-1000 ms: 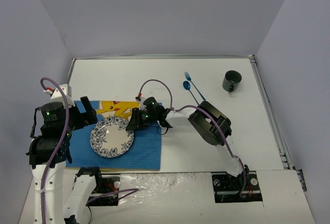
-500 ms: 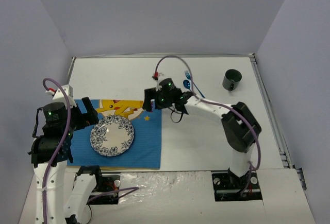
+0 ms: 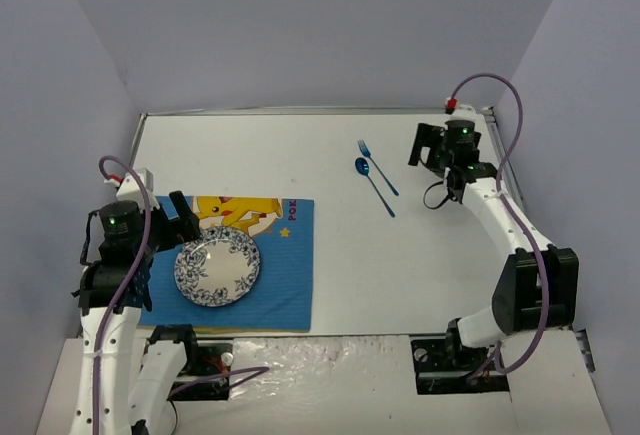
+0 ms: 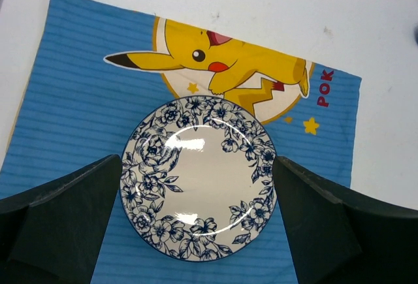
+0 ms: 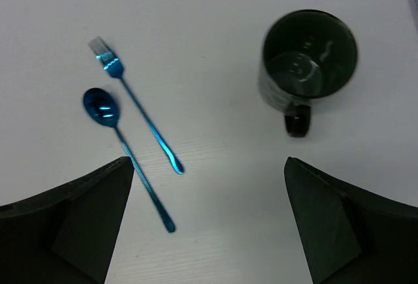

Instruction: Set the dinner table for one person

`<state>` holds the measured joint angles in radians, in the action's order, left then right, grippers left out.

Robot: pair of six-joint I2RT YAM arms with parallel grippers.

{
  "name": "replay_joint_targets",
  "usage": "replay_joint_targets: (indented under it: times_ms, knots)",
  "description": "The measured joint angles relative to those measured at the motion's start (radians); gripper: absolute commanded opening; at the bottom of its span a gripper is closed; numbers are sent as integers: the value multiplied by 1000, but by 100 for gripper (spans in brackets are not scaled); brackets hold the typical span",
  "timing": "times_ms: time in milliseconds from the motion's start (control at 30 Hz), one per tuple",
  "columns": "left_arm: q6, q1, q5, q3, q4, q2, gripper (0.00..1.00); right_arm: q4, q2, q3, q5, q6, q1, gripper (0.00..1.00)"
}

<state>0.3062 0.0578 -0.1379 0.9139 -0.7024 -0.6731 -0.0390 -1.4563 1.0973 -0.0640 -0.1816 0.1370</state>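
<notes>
Your left gripper (image 4: 197,160) hardly moved: it hung over the plate (image 4: 199,178) on the blue placemat (image 4: 72,108), jaws spread wide and empty, framing the plate from above. Your right gripper (image 5: 208,160) swung away from the plate's edge to the far right corner of the dinner table (image 3: 300,145). That suggests the plate was placed and cutlery or cup came next. Its jaws were wide open, holding nothing. The fork (image 5: 134,111) and spoon (image 5: 124,137) lay nearer one finger, the mug (image 5: 307,62) nearer the other, with bare tabletop beneath the gap.
</notes>
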Motion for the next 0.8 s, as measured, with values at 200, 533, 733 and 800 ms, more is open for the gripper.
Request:
replay_joint_targets:
  times_ms: [200, 533, 733, 800]
  knots:
    - [13, -6, 6, -100, 68, -30, 97, 5, -79, 4, -14, -25, -141, 87]
    - [11, -6, 28, -127, 107, -44, 97, -28, -295, 53, 8, -1, -204, 67]
    - [10, -6, 32, -127, 110, -45, 97, -68, -359, 68, 26, 27, -224, 54]
    - [10, -6, 32, -127, 110, -45, 97, -79, -370, 70, 31, 38, -224, 48]
